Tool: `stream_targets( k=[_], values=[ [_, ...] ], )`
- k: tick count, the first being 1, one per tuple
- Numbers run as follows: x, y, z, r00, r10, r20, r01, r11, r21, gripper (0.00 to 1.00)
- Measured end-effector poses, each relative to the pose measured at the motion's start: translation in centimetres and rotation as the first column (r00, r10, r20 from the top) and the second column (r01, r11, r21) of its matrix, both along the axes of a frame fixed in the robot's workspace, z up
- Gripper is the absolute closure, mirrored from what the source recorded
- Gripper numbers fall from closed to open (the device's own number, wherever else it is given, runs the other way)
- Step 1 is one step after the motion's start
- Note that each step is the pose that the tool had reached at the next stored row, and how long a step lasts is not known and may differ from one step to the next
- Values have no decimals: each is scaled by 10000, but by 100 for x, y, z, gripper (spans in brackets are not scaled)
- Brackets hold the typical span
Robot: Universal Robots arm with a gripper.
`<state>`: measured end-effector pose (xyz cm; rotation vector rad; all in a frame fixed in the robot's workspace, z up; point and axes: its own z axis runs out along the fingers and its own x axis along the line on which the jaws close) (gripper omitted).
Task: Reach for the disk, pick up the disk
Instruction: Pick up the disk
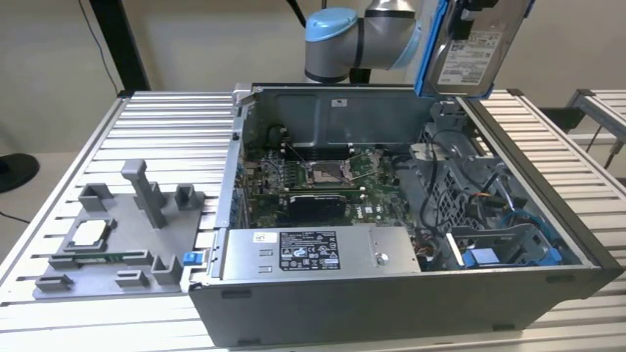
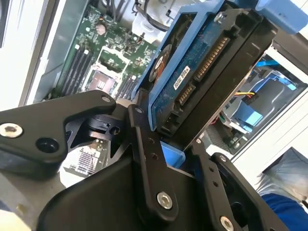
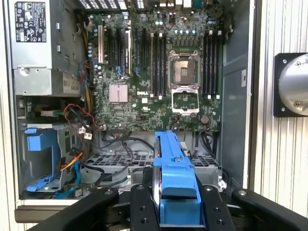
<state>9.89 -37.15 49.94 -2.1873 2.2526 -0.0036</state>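
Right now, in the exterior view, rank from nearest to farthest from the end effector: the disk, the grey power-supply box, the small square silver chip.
1. Silver disk in blue bracket: held in the end effector, above the case.
2. Grey labelled power-supply box: inside the case, front.
3. Small square silver chip: grey fixture, the exterior view's left.

Plain beige wall (image 1: 196, 44) behind, evenly lit, with a black vertical post (image 1: 119, 44) standing at the back corner of the bench. Bench is a ribbed silver aluminium-slat tabletop (image 1: 161, 132); a second slatted silver table (image 1: 602, 110) sits just off its edge on the exterior view's right. Round black base (image 1: 15, 172) on the pale floor at the exterior view's left.
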Motion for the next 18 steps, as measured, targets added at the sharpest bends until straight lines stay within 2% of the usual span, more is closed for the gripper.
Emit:
stream_targets(
  k=[18],
  values=[
    [88, -265, -3, 10000, 0, -22, 0, 10000, -1, 100]
  ],
)
